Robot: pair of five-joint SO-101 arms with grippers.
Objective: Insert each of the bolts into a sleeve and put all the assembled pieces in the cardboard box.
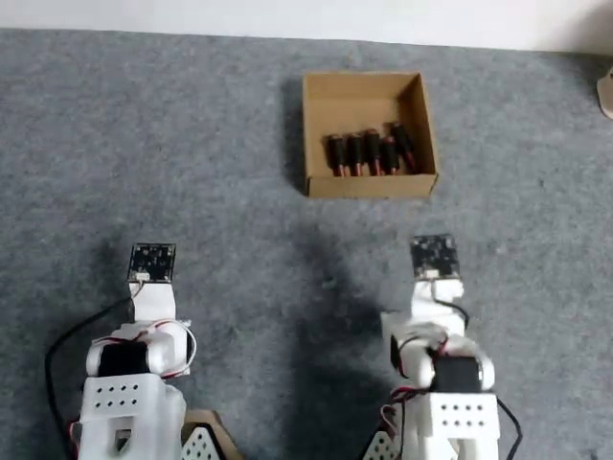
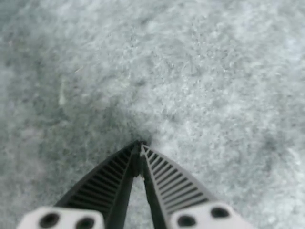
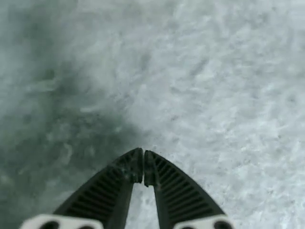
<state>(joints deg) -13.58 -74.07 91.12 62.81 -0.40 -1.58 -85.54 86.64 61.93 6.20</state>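
Note:
The cardboard box (image 1: 320,90) sits at the far middle of the grey carpet. Several assembled bolt-and-sleeve pieces (image 1: 372,150), dark with copper-coloured ends, lie side by side inside it near its front wall. Both arms are folded back at the near edge. My left gripper (image 2: 141,149) is shut with nothing in it, its tips just above bare carpet. My right gripper (image 3: 143,157) is shut too, holding nothing, over bare carpet. In the high view the left arm (image 1: 151,287) is at the near left and the right arm (image 1: 436,287) at the near right.
Grey carpet (image 1: 220,192) covers the whole work surface. A pale object (image 1: 605,92) pokes in at the far right edge. A strip of white wall (image 1: 287,17) runs along the back.

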